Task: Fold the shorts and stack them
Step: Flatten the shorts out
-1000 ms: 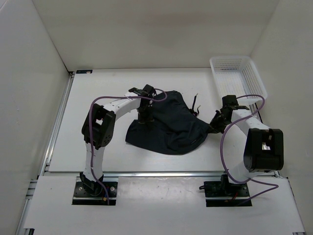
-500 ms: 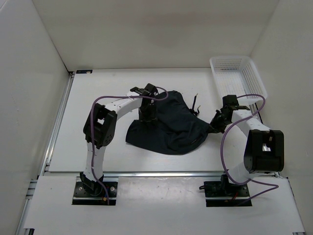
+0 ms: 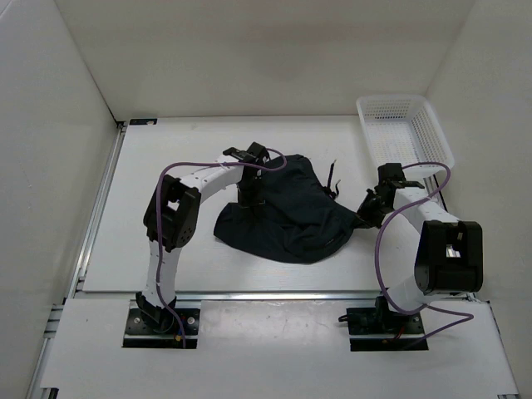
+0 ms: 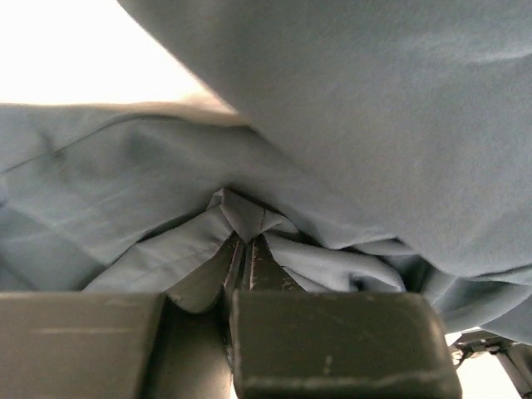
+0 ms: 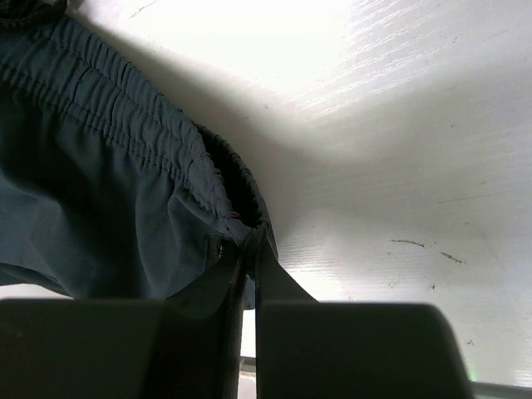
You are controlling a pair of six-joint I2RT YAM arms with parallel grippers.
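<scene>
The dark navy shorts point(image 3: 287, 212) lie crumpled in the middle of the table, their thin drawstring point(image 3: 334, 176) trailing off the far right side. My left gripper point(image 3: 249, 198) is at the cloth's left part, shut on a pinched fold of the shorts point(image 4: 241, 218); in the left wrist view blue-grey cloth fills the frame. My right gripper point(image 3: 363, 218) is at the right edge, shut on the gathered elastic waistband point(image 5: 237, 218) just above the white table point(image 5: 399, 166).
A white plastic mesh basket point(image 3: 405, 133) stands at the back right corner, close behind the right arm. White walls enclose the table on three sides. A metal rail point(image 3: 100, 208) runs along the left edge. Purple cables loop over both arms.
The left gripper went from slightly open to shut on the cloth a little farther right. The shorts' left edge has shifted slightly. The right arm has barely moved.
</scene>
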